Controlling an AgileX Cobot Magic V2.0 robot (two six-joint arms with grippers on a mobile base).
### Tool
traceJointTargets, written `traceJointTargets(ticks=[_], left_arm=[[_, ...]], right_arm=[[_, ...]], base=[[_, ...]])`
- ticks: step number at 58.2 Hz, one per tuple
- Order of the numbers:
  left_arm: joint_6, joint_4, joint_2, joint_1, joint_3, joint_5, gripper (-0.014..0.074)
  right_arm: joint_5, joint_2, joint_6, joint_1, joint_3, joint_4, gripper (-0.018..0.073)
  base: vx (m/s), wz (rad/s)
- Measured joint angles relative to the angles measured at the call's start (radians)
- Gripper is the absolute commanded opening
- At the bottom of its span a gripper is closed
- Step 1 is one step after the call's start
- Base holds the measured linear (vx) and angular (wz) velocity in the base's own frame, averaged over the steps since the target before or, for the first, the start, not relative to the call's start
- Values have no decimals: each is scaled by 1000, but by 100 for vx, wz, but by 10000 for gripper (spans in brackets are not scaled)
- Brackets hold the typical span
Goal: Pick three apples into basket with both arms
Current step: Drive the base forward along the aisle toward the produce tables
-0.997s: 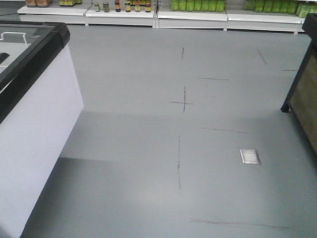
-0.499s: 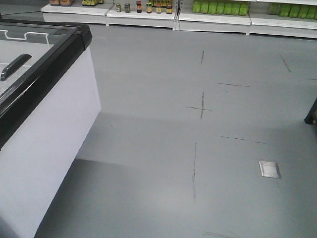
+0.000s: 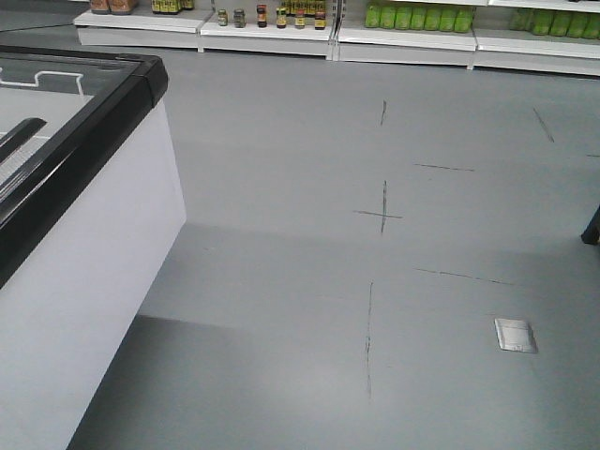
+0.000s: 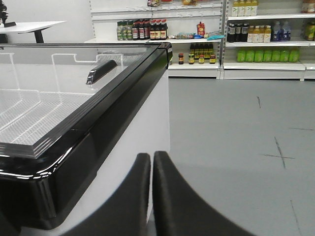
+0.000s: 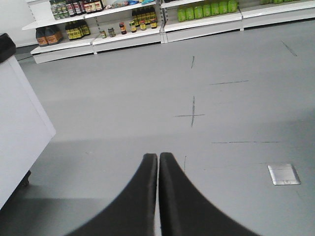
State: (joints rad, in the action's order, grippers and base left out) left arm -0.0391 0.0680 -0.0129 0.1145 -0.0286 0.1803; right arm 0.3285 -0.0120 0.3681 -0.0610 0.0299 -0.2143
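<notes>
Chest freezer is cut off at the frame edge, its inside hazy under the glass lid. Apples and basket lie outside all views. Left tool is near the freezer's black corner, fingers pressed together, empty. Right tool, right of the freezer over the floor, is likewise closed, pinching nothing.

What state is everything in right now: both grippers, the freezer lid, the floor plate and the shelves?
Left gripper: shut, holding nothing.
Right gripper: shut, holding nothing.
Freezer lid: glass looks slid shut.
Floor plate: closed, lying flush.
Shelves: stocked with bottles.
Apples and basket: not in view.
</notes>
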Motion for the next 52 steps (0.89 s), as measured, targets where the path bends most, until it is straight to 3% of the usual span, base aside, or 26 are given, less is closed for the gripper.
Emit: traceJointTargets(ticks=[52], left_arm=[[0,0,0,0,0,0,-6]], right_arm=[[0,0,0,0,0,0,-5]], base=[[15,-15]])
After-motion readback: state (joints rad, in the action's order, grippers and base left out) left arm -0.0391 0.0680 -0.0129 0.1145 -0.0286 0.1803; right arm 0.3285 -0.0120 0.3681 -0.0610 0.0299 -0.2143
